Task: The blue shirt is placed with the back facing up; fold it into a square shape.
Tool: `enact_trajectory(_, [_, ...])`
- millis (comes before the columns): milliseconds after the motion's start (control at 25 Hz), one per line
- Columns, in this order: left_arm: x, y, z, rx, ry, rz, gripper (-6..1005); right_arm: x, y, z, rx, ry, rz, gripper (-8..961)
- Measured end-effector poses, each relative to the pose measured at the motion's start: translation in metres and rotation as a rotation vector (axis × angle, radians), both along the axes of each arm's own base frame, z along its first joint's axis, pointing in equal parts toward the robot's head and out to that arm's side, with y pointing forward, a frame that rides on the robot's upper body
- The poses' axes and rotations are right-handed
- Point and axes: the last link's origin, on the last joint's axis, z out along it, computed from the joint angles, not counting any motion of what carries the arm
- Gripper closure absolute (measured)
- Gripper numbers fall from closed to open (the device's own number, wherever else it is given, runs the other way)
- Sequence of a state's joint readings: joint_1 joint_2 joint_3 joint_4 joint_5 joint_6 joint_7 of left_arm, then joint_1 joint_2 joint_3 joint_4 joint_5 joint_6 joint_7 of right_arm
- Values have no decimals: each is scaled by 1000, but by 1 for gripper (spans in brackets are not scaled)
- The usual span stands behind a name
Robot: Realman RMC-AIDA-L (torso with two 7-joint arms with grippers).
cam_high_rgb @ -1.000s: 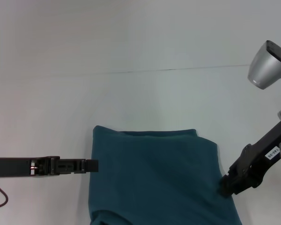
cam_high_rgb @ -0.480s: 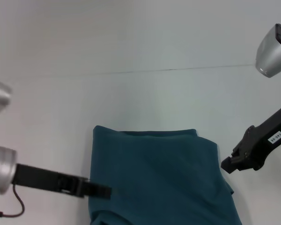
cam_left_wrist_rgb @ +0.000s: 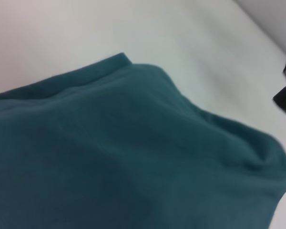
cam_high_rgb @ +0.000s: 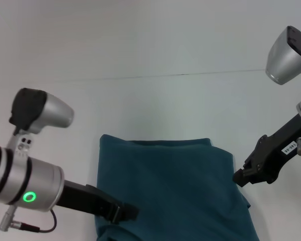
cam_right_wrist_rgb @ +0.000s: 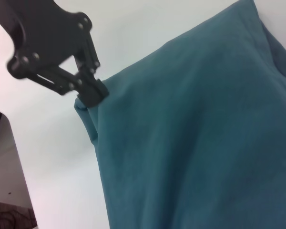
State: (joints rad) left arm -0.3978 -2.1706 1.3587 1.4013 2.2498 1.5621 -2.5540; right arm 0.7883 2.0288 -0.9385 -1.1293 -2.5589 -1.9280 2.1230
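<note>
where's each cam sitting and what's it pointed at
Head view: up on the robot's head, looking down at the blue shirt on the white table; both arms show, left gripper, right gripper.
Left wrist view: close over the shirt; the right gripper shows far off.
Right wrist view: along the shirt's edge, where black fingers rest.
All share the shirt.

We see a white table (cam_high_rgb: 155,105) filling the head view, with a thin dark seam (cam_high_rgb: 140,77) running straight across its far part. At one corner of the right wrist view lies a patch of dark floor (cam_right_wrist_rgb: 5,217).
</note>
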Motion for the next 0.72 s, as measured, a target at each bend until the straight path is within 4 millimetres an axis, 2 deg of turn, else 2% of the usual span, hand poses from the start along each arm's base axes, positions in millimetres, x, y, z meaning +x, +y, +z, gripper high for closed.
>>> enact_trajectory(120, [1,-1,-3,2,82,-50,932,0,0,-1,2,-3,-1,953])
enact_trajectory(240, [3,-7,2,3,160,-130,929,0,1,1,6,-5,-5,953])
enact_trajectory(480, [3,-19,14,4,194,-244,913,1,3,2,20,-8,-7,953])
enact_trajectory(640, [0,-21,12,-11,214,-258,898,1,3,2,22,-15,-8,953])
enact_trajectory(720, [-3,-20,8,-17,218,-244,856,0,4,1,22,-16,-6,954])
